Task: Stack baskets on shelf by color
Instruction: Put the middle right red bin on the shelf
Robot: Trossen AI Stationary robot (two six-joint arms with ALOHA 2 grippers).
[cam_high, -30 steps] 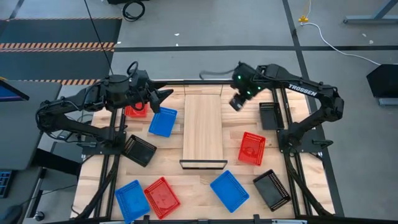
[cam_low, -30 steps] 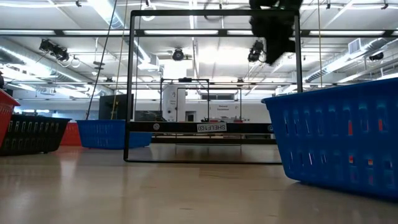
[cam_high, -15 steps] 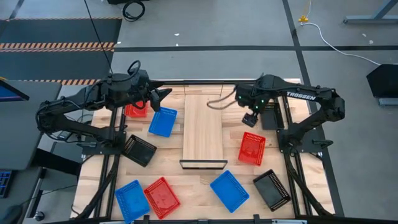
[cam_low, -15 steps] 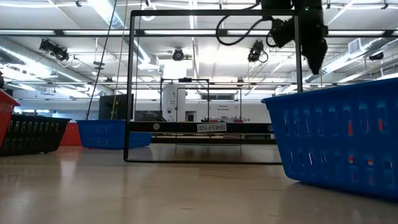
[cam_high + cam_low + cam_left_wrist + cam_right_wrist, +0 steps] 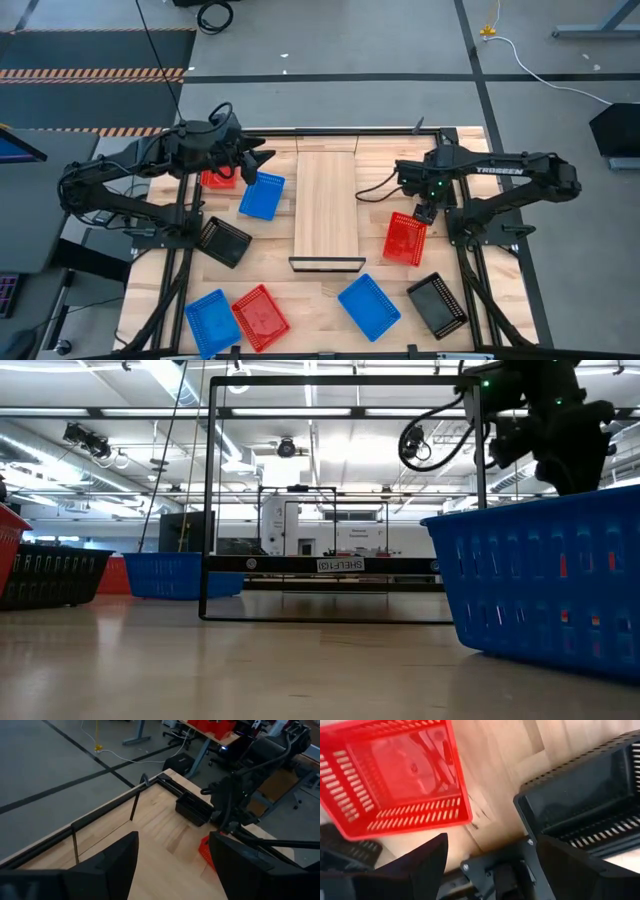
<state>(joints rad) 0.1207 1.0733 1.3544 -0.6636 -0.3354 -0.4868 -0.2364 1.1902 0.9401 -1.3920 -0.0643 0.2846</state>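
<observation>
The bare light-wood shelf (image 5: 327, 208) lies mid-table, baskets scattered around it. The right gripper (image 5: 424, 213), fingers spread and empty, hangs over the mesh-sided red basket's (image 5: 404, 239) far edge. The left gripper (image 5: 262, 156) waits agape above a blue basket (image 5: 262, 197).

A long pale-wood shelf board (image 5: 327, 207) with a dark front edge lies on a light planked wooden tabletop (image 5: 300, 288). Around the shelf sit shallow slotted-mesh plastic baskets: to its left, one red (image 5: 218, 179), one blue (image 5: 262, 196), one black (image 5: 224, 241); to its right, one red (image 5: 404, 238), one black; before its front edge, two blue, one red, one black.
</observation>
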